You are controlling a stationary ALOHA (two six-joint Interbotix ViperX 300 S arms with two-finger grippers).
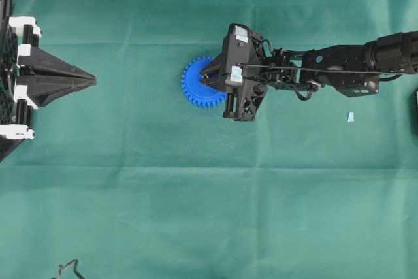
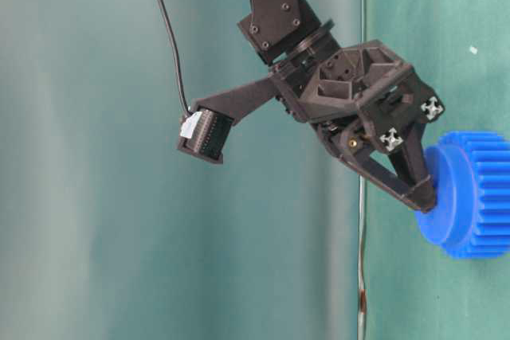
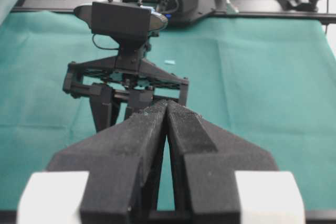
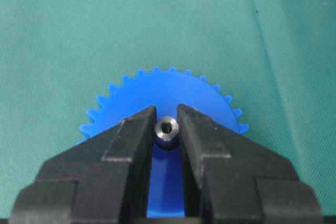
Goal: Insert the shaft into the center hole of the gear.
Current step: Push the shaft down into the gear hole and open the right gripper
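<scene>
The blue gear (image 1: 194, 84) lies flat on the green cloth, its rim and teeth showing in the right wrist view (image 4: 167, 88) and side-on in the table-level view (image 2: 476, 195). My right gripper (image 4: 167, 119) is directly over its middle, shut on the shaft (image 4: 167, 128), a short silvery pin standing upright with a small bore in its top face. The shaft's lower end is at the hub. The center hole is hidden beneath it. The right gripper's tips (image 2: 425, 197) touch or nearly touch the hub. My left gripper (image 1: 93, 81) rests far to the left, shut and holding nothing (image 3: 167, 106).
A small pale blue scrap (image 1: 351, 117) lies on the cloth to the right, under the right arm's reach, and also shows in the left wrist view (image 3: 169, 62). A black cable end (image 1: 68, 267) pokes in at the bottom left.
</scene>
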